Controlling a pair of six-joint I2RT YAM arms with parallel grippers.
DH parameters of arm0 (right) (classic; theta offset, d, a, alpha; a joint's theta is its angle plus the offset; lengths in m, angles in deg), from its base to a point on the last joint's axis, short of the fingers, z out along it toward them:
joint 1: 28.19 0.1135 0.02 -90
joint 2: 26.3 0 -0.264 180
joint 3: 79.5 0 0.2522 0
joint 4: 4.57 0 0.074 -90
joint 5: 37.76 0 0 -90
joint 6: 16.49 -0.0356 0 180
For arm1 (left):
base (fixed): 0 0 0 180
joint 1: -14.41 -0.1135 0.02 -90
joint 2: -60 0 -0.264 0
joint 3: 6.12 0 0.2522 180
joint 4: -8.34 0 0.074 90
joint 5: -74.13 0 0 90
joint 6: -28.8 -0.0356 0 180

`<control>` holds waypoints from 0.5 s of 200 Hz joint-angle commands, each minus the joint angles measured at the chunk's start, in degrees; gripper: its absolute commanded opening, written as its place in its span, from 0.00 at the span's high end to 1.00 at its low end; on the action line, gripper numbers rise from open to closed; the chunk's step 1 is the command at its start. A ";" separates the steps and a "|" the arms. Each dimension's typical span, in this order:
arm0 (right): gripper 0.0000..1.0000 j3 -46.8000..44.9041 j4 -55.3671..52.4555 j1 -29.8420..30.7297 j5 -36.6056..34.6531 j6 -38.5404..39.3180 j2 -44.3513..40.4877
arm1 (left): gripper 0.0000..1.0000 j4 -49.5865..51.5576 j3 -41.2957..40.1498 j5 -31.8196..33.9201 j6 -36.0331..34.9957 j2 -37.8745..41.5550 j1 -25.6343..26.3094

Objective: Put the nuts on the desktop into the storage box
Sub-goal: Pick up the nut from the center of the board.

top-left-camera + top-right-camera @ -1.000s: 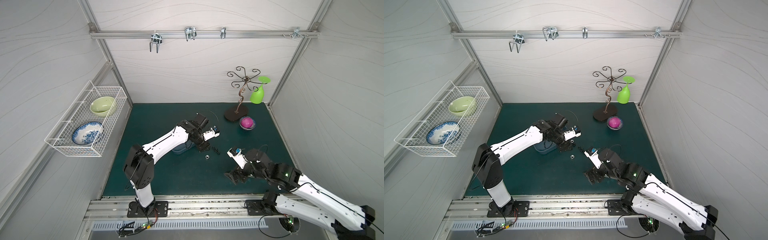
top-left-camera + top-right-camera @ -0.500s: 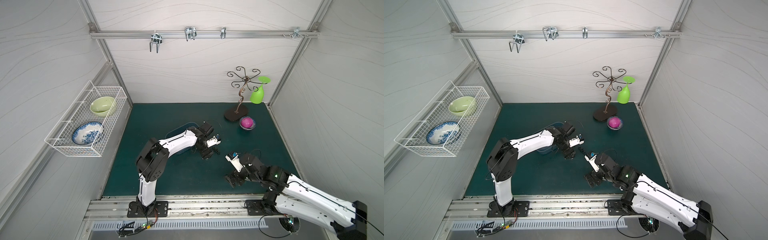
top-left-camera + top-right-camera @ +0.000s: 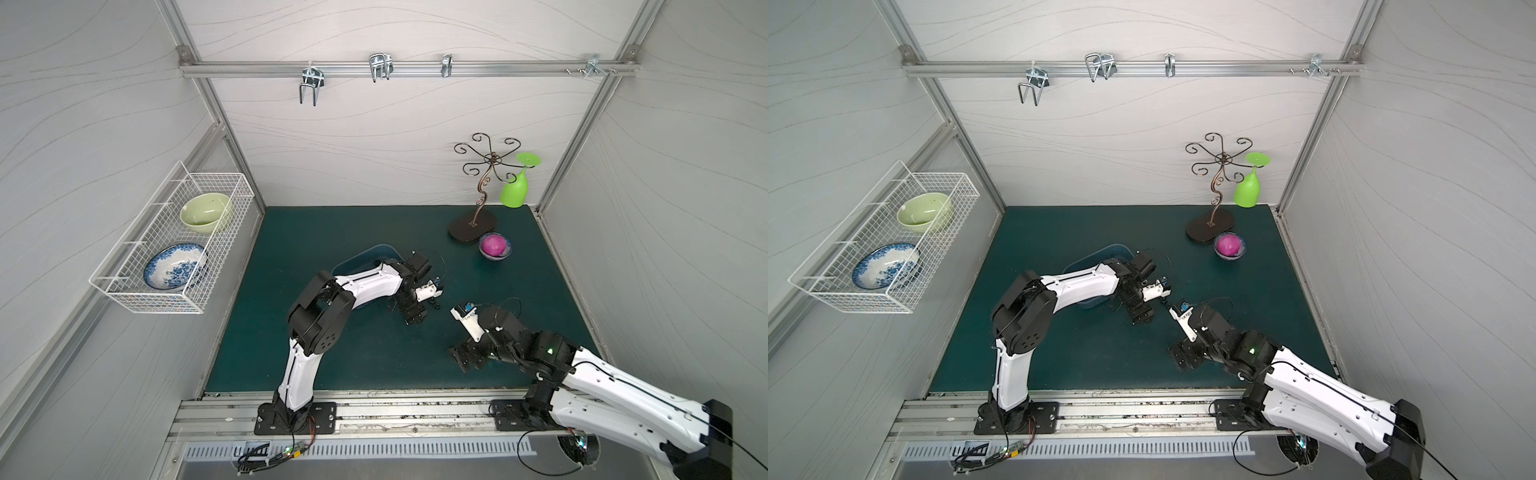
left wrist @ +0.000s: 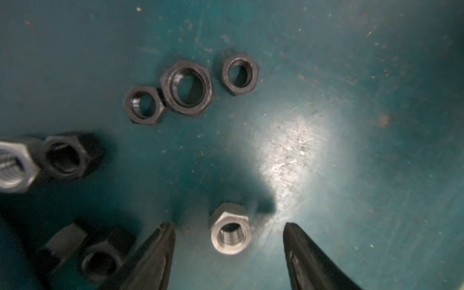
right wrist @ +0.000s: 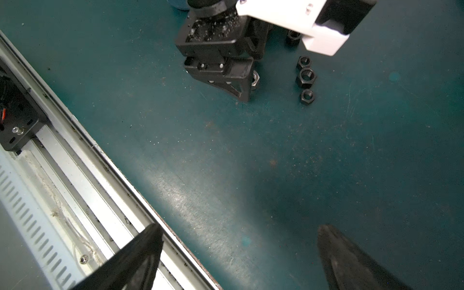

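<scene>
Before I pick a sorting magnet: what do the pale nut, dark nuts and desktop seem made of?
Pale nut: likely bare or plated steel, grey sheen, threads visible. Dark nuts: probably black-coated steel, glossy edges. Desktop: teal matte mat, scuffed; material unclear.

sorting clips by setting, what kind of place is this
Probably a robot lab cell: two white robot arms bolted to an aluminium rail, panelled walls, black hexagonal metal nuts on a teal-green desktop.
</scene>
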 commanded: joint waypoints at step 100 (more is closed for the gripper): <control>0.01 1.32 1.98 -0.24 -0.54 -0.68 3.46 | 0.72 -0.41 1.50 0.13 -1.10 -3.59 0.23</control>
